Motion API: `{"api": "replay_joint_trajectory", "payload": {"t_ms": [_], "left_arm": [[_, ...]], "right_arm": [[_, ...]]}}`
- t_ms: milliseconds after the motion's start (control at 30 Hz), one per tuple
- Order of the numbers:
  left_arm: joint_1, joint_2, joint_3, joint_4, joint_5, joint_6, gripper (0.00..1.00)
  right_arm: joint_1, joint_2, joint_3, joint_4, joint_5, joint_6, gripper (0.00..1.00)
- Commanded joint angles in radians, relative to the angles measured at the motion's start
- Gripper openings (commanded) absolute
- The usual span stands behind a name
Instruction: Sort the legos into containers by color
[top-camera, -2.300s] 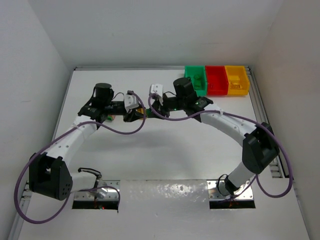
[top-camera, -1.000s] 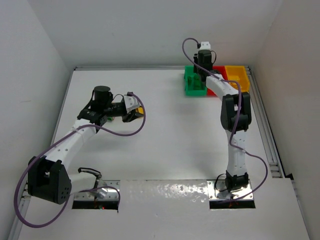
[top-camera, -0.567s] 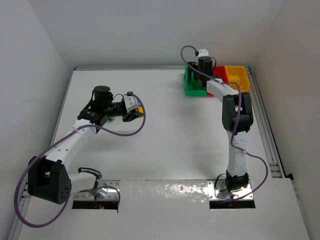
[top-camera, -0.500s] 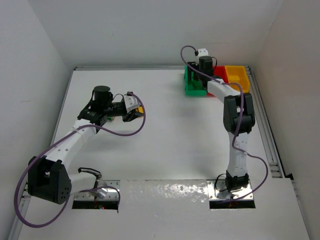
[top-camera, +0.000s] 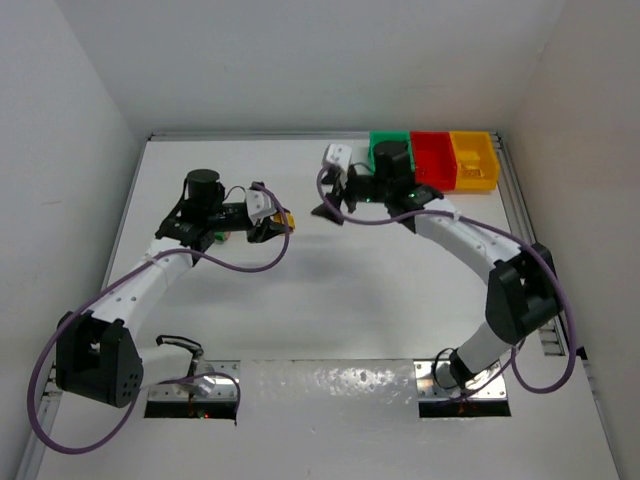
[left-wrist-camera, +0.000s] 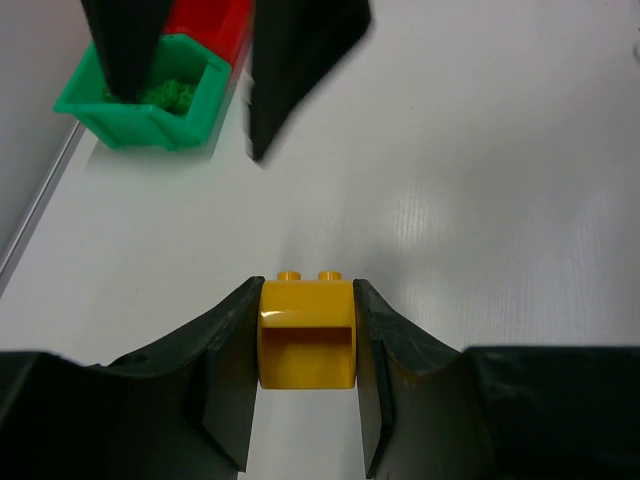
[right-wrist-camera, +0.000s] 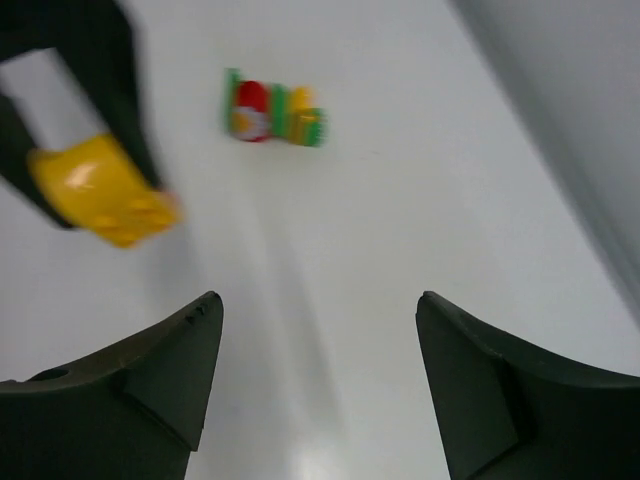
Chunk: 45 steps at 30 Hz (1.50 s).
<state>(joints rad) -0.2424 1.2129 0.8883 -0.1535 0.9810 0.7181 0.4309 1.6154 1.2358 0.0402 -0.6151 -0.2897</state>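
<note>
lego (left-wrist-camera: 306, 340) — yellow (orange-tinged) | green bin (top-camera: 379, 140) | red bin (top-camera: 433, 183) | orange bin (top-camera: 476, 183)

top view. bare table (top-camera: 340, 300) runs wide across the centre and toward the near edge, walled at left, back and right. the right arm (top-camera: 470, 235) arcs from its base to mid-table and crosses in front of the green bin (top-camera: 378, 145). the red bin (top-camera: 432, 160) and yellow bin (top-camera: 473, 160) stand uncovered in the back right corner. the right gripper (top-camera: 328, 205), jaws spread on nothing, hangs near the left gripper (top-camera: 272, 227), which is clamped on a yellow brick (left-wrist-camera: 306, 345); only a narrow gap parts them. a small lego cluster (right-wrist-camera: 272, 112) lies under the left arm's wrist. a purple cable (top-camera: 255, 262) droops beneath the left arm (top-camera: 150, 275).
</note>
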Motion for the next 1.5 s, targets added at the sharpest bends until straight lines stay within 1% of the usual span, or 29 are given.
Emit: {"api": "replay_joint_trajectory", "payload": {"t_ms": [0, 33, 100, 133, 167, 233, 267, 300, 367, 433, 500, 567, 633, 800, 900, 967, 1033, 1067, 1167, 1233, 1267, 1300, 1333, 1433, 1467], "left_arm": [[0.006, 0.005, 0.044, 0.071, 0.087, -0.057, 0.0], [0.005, 0.005, 0.047, 0.078, 0.09, -0.068, 0.0], [0.005, 0.002, 0.052, 0.098, 0.093, -0.11, 0.0], [0.006, 0.002, 0.052, 0.104, 0.093, -0.124, 0.0], [0.005, 0.002, 0.052, 0.121, 0.093, -0.14, 0.0], [0.005, 0.002, 0.046, 0.141, 0.094, -0.199, 0.0], [0.006, 0.004, 0.044, 0.205, 0.093, -0.224, 0.0], [0.006, 0.004, 0.038, 0.228, 0.09, -0.286, 0.0], [0.006, 0.004, 0.034, 0.293, 0.09, -0.359, 0.0], [0.005, 0.005, 0.034, 0.316, 0.096, -0.393, 0.0], [0.003, 0.01, 0.032, 0.347, 0.1, -0.458, 0.0], [0.003, 0.016, 0.029, 0.361, 0.116, -0.489, 0.0], [0.0, 0.016, 0.024, 0.356, 0.122, -0.491, 0.0], [-0.006, 0.013, 0.029, 0.362, 0.139, -0.494, 0.0], [-0.011, 0.008, 0.035, 0.354, 0.143, -0.486, 0.0], [-0.011, 0.007, 0.037, 0.356, 0.145, -0.485, 0.0], [-0.012, 0.007, 0.041, 0.365, 0.146, -0.49, 0.0], [-0.012, 0.007, 0.044, 0.365, 0.147, -0.494, 0.0], [-0.012, 0.008, 0.047, 0.368, 0.151, -0.497, 0.0], [-0.012, 0.007, 0.044, 0.373, 0.151, -0.497, 0.0], [-0.012, 0.007, 0.044, 0.374, 0.15, -0.496, 0.0], [-0.012, 0.008, 0.044, 0.377, 0.148, -0.497, 0.0], [-0.012, 0.007, 0.044, 0.379, 0.147, -0.497, 0.0], [-0.012, 0.007, 0.044, 0.373, 0.13, -0.497, 0.0], [-0.012, 0.007, 0.046, 0.368, 0.11, -0.499, 0.11]], "right_arm": [[0.064, -0.009, -0.083, -0.018, -0.166, -0.023, 0.76], [0.072, -0.015, -0.099, 0.059, -0.176, 0.036, 0.76], [0.092, -0.034, -0.136, 0.128, -0.195, 0.085, 0.76], [0.094, -0.038, -0.148, 0.224, -0.219, 0.166, 0.75], [0.095, -0.041, -0.162, 0.275, -0.239, 0.208, 0.73], [0.103, -0.041, -0.18, 0.349, -0.267, 0.274, 0.71], [0.118, -0.045, -0.18, 0.349, -0.271, 0.274, 0.7], [0.124, -0.049, -0.186, 0.351, -0.272, 0.276, 0.7], [0.138, -0.052, -0.219, 0.409, -0.27, 0.332, 0.7], [0.141, -0.048, -0.245, 0.528, -0.27, 0.42, 0.68], [0.147, -0.035, -0.245, 0.546, -0.275, 0.44, 0.67], [0.152, -0.034, -0.246, 0.547, -0.27, 0.44, 0.67], [0.154, -0.034, -0.248, 0.569, -0.258, 0.446, 0.66], [0.158, -0.02, -0.228, 0.55, -0.247, 0.435, 0.63], [0.16, -0.012, -0.213, 0.531, -0.247, 0.423, 0.57], [0.161, -0.009, -0.208, 0.527, -0.247, 0.42, 0.51], [0.164, -0.003, -0.202, 0.526, -0.25, 0.425, 0.47], [0.163, 0.001, -0.193, 0.523, -0.253, 0.432, 0.43], [0.166, 0.012, -0.179, 0.523, -0.262, 0.451, 0.36], [0.167, 0.014, -0.176, 0.529, -0.261, 0.46, 0.27], [0.167, 0.015, -0.174, 0.53, -0.261, 0.468, 0.09], [0.167, 0.015, -0.174, 0.532, -0.253, 0.474, 0.03], [0.167, 0.014, -0.177, 0.533, -0.247, 0.475, 0.0], [0.166, 0.003, -0.191, 0.546, -0.227, 0.478, 0.0], [0.167, 0.0, -0.199, 0.532, -0.21, 0.469, 0.0]]}}
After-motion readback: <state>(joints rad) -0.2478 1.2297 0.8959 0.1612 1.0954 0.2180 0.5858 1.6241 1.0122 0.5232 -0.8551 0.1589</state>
